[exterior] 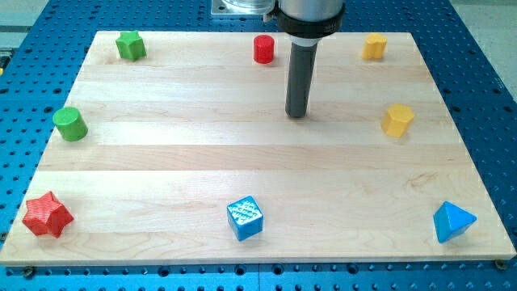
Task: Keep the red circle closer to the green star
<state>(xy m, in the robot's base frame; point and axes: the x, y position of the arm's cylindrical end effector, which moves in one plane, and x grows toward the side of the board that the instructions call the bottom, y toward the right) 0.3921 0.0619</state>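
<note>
My tip (297, 114) holds nothing and sits below and right of the red circle (263, 49), so a crooked push toward the green star (130, 45) could slide it off the board's (161, 162) top edge.

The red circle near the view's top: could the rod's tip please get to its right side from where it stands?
Probably yes. My tip rests on bare board below and to the right of the red circle, with no block between them. The green star lies far to the view's left.
</note>
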